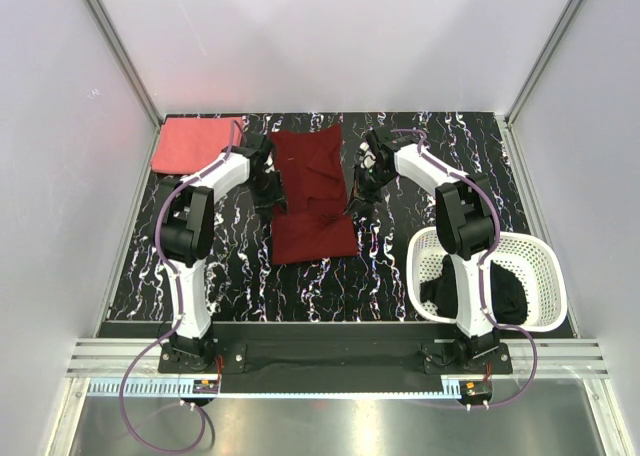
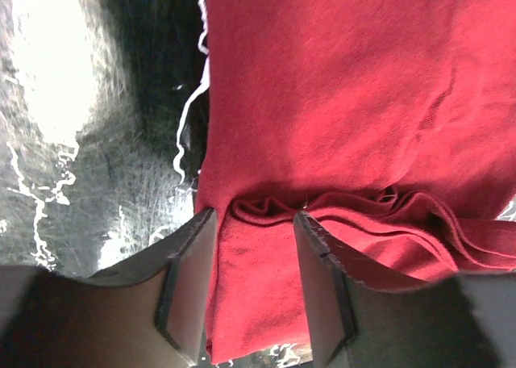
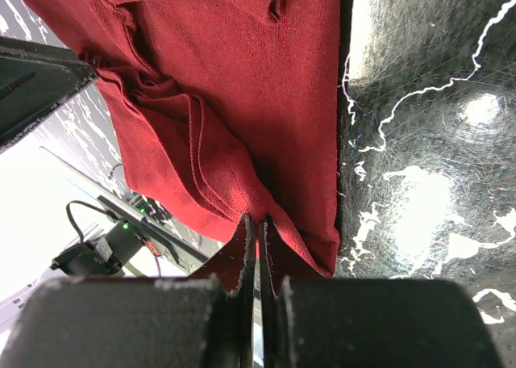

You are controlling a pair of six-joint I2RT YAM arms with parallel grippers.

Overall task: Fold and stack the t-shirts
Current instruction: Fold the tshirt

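Note:
A dark maroon t-shirt (image 1: 310,191) lies partly folded in the middle of the black marbled table (image 1: 240,286). My left gripper (image 1: 268,191) is at its left edge. In the left wrist view this gripper (image 2: 255,215) stands open, its fingers either side of a strip of the maroon cloth (image 2: 339,102) beside a bunched fold. My right gripper (image 1: 358,198) is at the shirt's right edge. The right wrist view shows it (image 3: 258,219) shut on a pinch of the maroon hem (image 3: 226,85). A coral pink t-shirt (image 1: 195,144) lies folded at the back left. A black t-shirt (image 1: 475,296) sits in the basket.
The white lattice basket (image 1: 540,251) stands at the front right, next to the right arm's base. Pale walls and metal rails close in the table on the left, back and right. A black strip with cables runs along the near edge.

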